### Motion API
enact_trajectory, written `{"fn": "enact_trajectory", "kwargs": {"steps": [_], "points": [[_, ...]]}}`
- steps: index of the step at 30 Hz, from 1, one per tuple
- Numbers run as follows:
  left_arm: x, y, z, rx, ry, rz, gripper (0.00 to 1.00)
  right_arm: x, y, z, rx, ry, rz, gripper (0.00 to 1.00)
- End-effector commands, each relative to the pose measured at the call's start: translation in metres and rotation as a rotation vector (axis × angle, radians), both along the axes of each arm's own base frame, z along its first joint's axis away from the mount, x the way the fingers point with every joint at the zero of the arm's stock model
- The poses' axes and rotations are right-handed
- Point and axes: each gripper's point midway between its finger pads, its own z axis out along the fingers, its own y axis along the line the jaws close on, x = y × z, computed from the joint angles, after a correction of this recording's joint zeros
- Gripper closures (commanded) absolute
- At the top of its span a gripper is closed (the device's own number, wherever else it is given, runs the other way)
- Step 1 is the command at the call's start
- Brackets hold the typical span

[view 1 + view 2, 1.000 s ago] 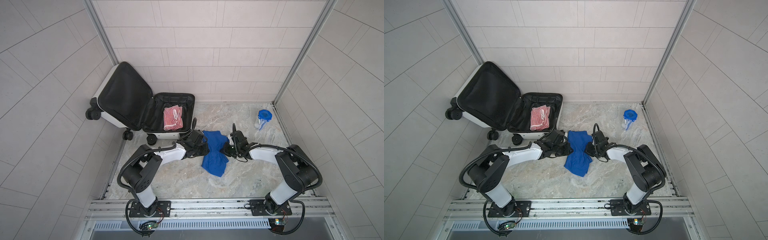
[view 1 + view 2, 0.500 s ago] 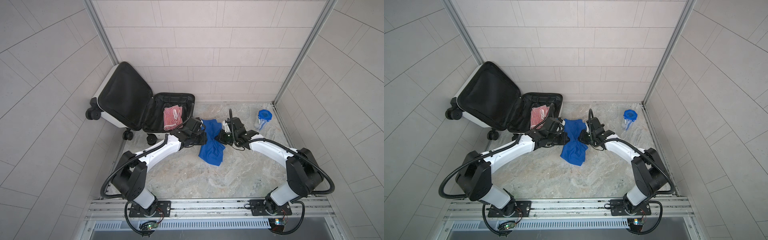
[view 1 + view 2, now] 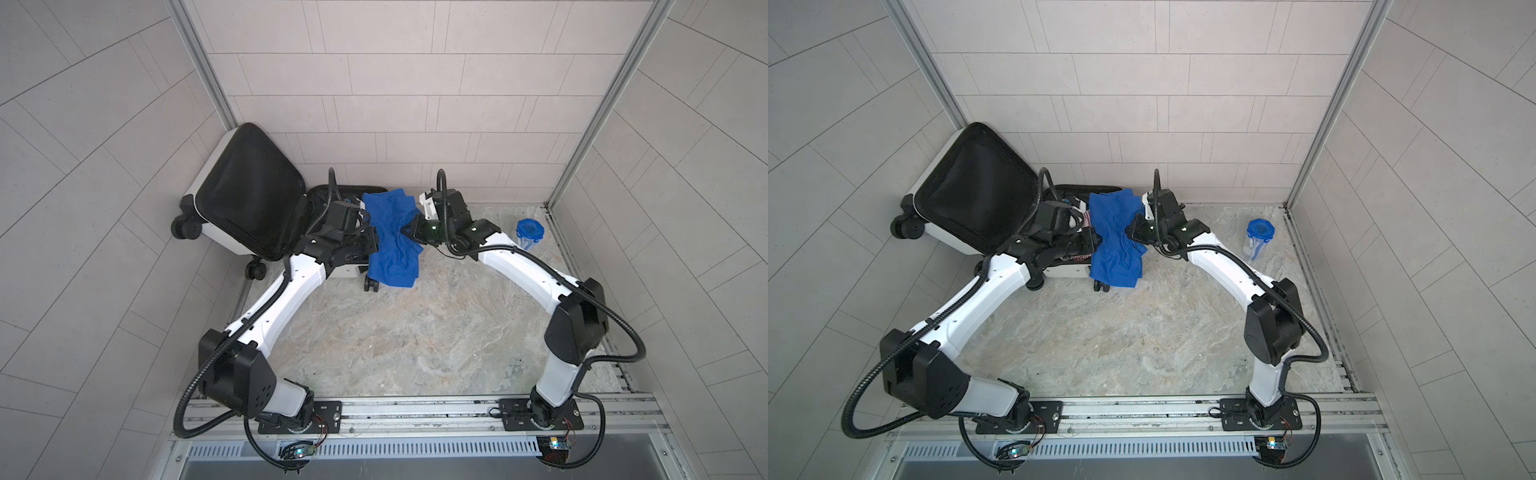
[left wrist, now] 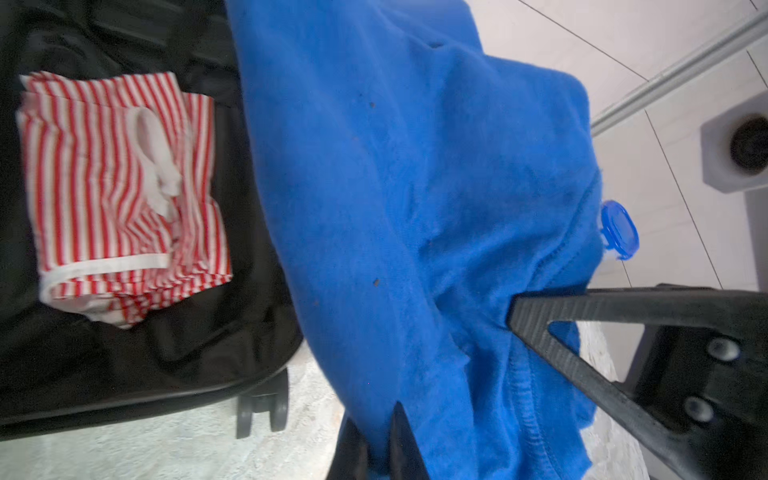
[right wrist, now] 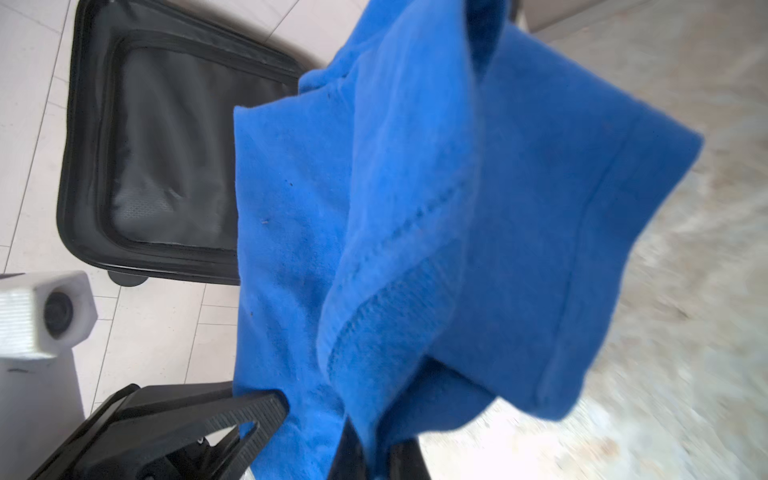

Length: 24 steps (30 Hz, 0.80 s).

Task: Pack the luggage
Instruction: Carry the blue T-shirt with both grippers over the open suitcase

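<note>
The luggage [image 3: 249,195] [image 3: 976,191] lies open at the back left, its black-lined lid leaning on the wall. A folded red-and-white striped garment [image 4: 108,199] rests in its base [image 4: 232,332]. A blue garment [image 3: 390,245] [image 3: 1115,245] hangs in the air over the right edge of the base. My left gripper [image 3: 374,245] [image 4: 376,432] is shut on the garment's left side. On the right side, my right gripper [image 3: 407,230] [image 5: 372,453] is shut on a fold of it. The cloth hides part of the base in both top views.
A clear container with a blue lid [image 3: 528,232] [image 3: 1259,235] stands at the back right near the corner rail. Tiled walls close in the back and both sides. The suitcase wheels [image 3: 372,284] sit on the marble floor below the hanging cloth.
Both grippers have lifted the blue garment off the floor and carried it back and left. It now hangs over the suitcase's right edge. Both arms are stretched further out.
</note>
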Motion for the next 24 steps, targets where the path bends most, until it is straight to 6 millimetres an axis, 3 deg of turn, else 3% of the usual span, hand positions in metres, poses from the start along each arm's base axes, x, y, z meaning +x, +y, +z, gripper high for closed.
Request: {"fn": "enact_trajectory", "kwargs": {"steps": [1, 6, 13, 19, 24], "points": [[0.008, 0.024, 0.025, 0.023, -0.052, 0.032, 0.97, 0.008, 0.034, 0.027, 0.039, -0.044, 0.054, 1.0], [0.028, 0.055, 0.036, 0.034, -0.074, 0.096, 0.97, 0.03, 0.084, 0.038, 0.085, -0.065, 0.11, 1.0], [0.07, 0.096, 0.021, 0.013, -0.058, 0.164, 0.97, 0.072, 0.138, 0.043, 0.268, -0.136, 0.163, 1.0], [0.101, 0.12, 0.001, -0.021, -0.026, 0.187, 0.98, 0.103, 0.15, 0.027, 0.368, -0.207, 0.106, 1.0], [0.117, 0.131, -0.017, -0.019, 0.006, 0.206, 0.98, 0.128, 0.146, 0.002, 0.387, -0.23, 0.048, 1.0]]}}
